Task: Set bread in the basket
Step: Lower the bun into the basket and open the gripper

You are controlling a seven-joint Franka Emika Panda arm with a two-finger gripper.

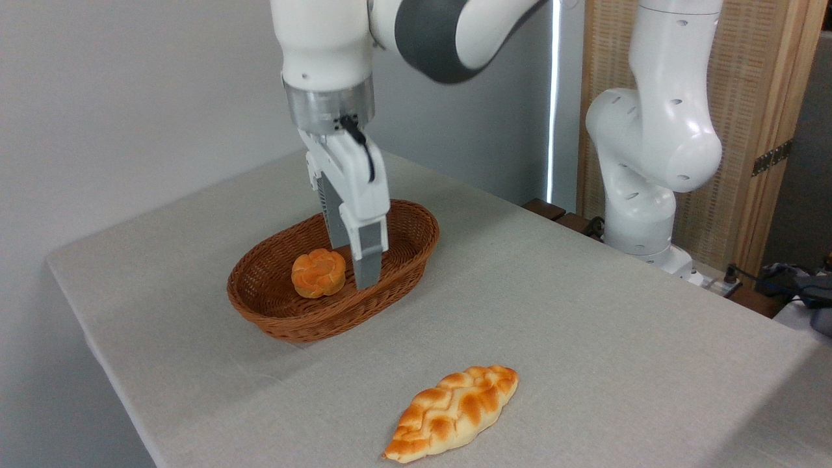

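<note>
Looks like we're at the letting-go step: the bread sits in the basket, just left of our pincer. Fingers look spread with nothing held, though we can't be sure. Next we'd lift straight up, clear of the rim.

You're in robot lab: white arm bolted beside cloth-covered table, bare grey wall, loose cables at right, toy loaf as prop.

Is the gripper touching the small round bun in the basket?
No. In the camera view the gripper fingers hang above the basket, higher than the bun; no contact shows.
</note>
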